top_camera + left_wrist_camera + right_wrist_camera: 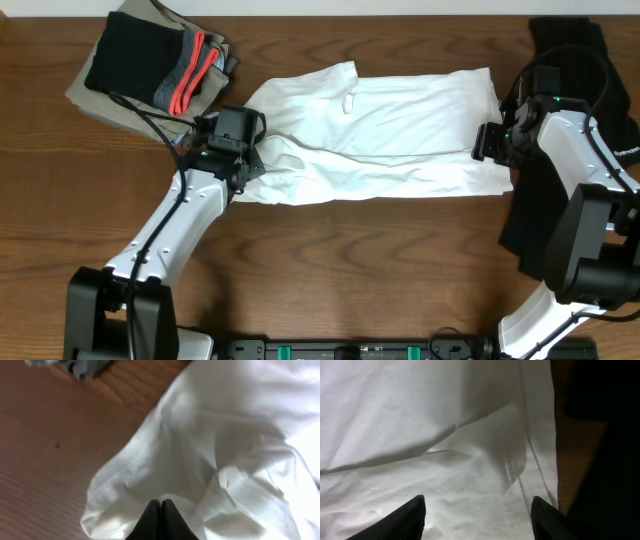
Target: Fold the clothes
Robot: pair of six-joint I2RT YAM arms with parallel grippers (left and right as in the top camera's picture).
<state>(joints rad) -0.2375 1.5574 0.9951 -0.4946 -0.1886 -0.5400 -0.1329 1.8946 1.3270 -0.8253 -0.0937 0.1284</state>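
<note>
The clothes in play are a white T-shirt (400, 130) lying lengthwise across the middle of the table, loosely doubled over with rumpled folds. My left gripper (243, 158) is at its left end. In the left wrist view the gripper (161, 505) is shut, its tips pinched into a bunched fold of the shirt (225, 425) beside a stitched hem. My right gripper (487, 140) is at the shirt's right end. It stands open (480, 517), its fingers (415, 512) spread over the flat cloth (420, 420) near a seamed edge, with nothing gripped.
A pile of garments (150, 60), black with red and grey trim on khaki, lies at the back left. A black garment (570, 60) lies at the far right under my right arm and shows as a dark mass (600, 435). Bare brown wood (50, 450) lies left of the shirt.
</note>
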